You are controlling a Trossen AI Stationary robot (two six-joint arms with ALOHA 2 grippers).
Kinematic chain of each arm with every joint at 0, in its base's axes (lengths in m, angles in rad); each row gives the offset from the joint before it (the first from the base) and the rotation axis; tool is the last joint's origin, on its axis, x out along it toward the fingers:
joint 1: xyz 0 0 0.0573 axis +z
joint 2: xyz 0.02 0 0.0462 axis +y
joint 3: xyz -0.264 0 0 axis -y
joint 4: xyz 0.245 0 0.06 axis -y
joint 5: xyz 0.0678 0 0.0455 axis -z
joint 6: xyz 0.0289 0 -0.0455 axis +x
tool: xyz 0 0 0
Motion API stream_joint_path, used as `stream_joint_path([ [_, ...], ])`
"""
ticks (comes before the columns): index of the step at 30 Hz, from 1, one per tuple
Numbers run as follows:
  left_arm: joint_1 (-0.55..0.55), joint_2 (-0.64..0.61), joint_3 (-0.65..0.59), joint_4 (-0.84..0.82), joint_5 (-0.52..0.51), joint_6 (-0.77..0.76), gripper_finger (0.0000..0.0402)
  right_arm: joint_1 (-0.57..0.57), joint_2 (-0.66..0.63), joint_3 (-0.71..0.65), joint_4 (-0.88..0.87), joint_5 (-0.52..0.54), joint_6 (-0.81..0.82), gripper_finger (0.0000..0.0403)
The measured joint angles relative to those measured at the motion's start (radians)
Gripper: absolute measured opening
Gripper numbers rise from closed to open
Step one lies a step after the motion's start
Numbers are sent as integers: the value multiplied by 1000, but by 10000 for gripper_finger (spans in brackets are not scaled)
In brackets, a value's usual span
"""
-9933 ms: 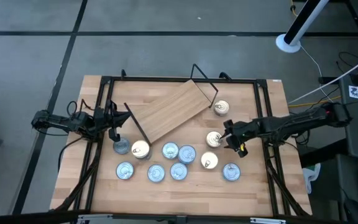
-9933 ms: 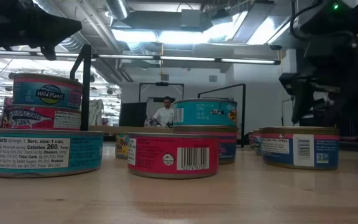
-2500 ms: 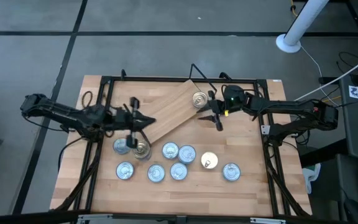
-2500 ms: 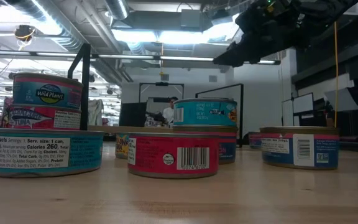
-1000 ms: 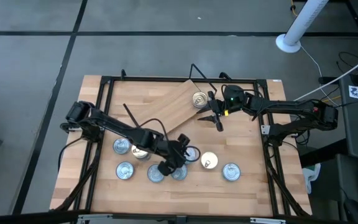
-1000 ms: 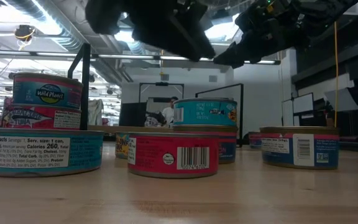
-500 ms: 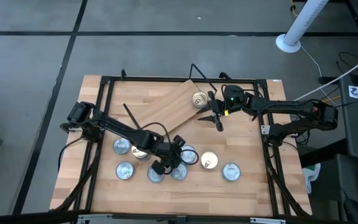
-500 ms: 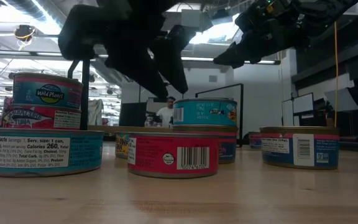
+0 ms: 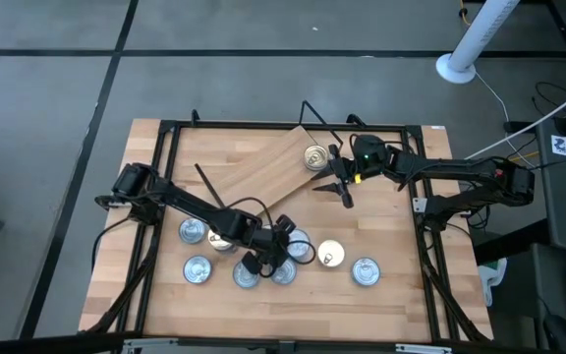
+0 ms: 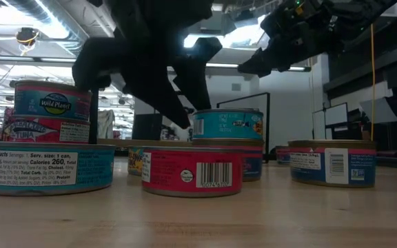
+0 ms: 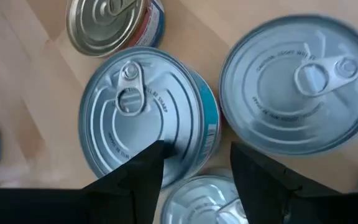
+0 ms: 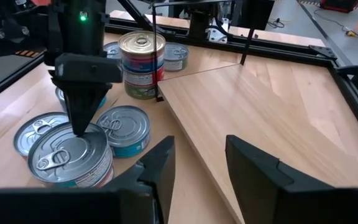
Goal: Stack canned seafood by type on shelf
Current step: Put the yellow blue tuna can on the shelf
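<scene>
These tins look rigid, dense for their size and slick on the lids, so I'd pinch one across the side wall. Left hand hangs spread over a silvery-blue tin on the bench, grasping nothing. Right hand waits unclenched and empty over the shelf.

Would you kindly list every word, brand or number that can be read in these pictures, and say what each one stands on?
"Wild Planet": top teal tin of the left stack, low view.
"Serv. size: 1 can", "Calories 260": nutrition panel of the near-left teal tin.
Barcode digits on the red tin: too small to read.
Label of the tin under the Wild Planet one: blurred.
Embossed lettering on the lids, left wrist view: unreadable.
</scene>
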Motion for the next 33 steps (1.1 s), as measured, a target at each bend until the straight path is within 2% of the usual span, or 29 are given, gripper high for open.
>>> stream_joint_path([
  [13,0,4,1,11,-44,32,77,0,0,0,-6,0,-3,143],
  [23,21,4,1,52,-44,-91,8,0,0,0,-7,0,-3,143],
  [33,38,4,1,57,-42,-139,2,0,0,0,-6,0,-4,143],
])
